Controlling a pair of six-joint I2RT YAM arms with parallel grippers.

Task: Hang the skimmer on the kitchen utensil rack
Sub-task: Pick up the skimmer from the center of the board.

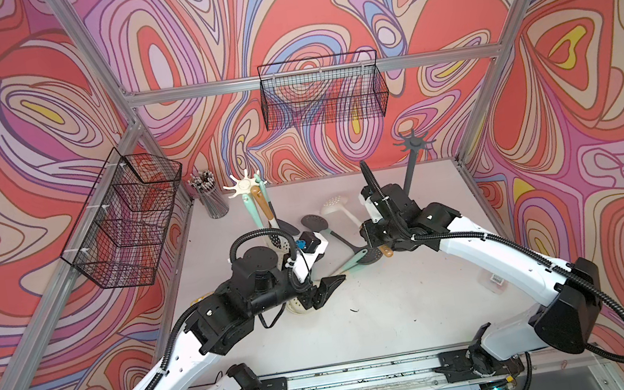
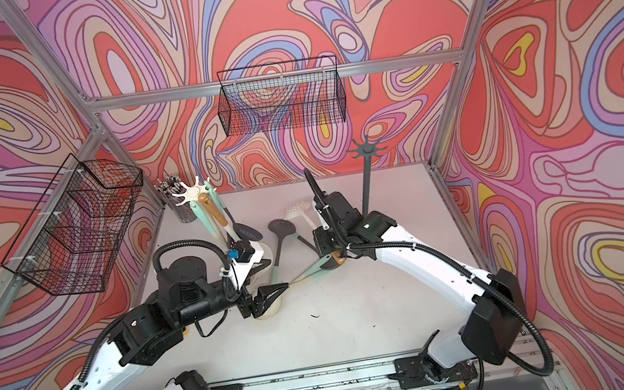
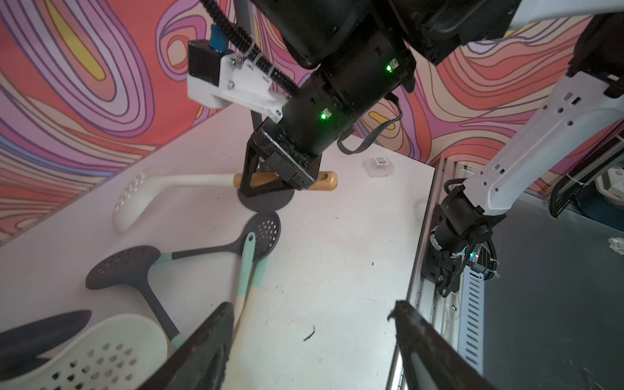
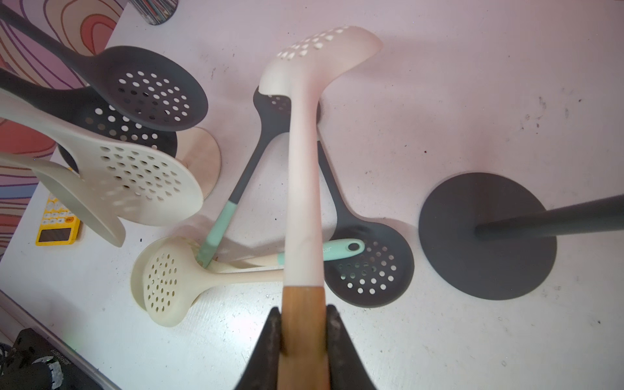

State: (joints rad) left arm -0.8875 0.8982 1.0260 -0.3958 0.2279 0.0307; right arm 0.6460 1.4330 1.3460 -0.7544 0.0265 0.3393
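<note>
My right gripper (image 4: 304, 324) is shut on the wooden handle of a white skimmer (image 4: 324, 50), which lies roughly level, well above the table and across two dark skimmers. In both top views its head (image 1: 334, 203) (image 2: 295, 208) points toward the back wall. The left wrist view shows the same grip on the white skimmer (image 3: 141, 199), close to the grey rack's round base (image 3: 265, 202). That grey utensil rack (image 1: 413, 144) stands bare just behind my right arm. A white rack (image 1: 244, 184) at back left carries several utensils. My left gripper (image 3: 312, 309) (image 1: 335, 282) is open and holds nothing.
Loose on the table lie a dark skimmer with a mint handle (image 1: 312, 221), another dark skimmer (image 4: 368, 266) and a cream skimmer (image 4: 162, 280). Wire baskets (image 1: 322, 91) (image 1: 127, 222) hang on the frame. A pen cup (image 1: 211, 197), yellow calculator (image 4: 57, 223) and small clear box (image 1: 492, 278) stand nearby.
</note>
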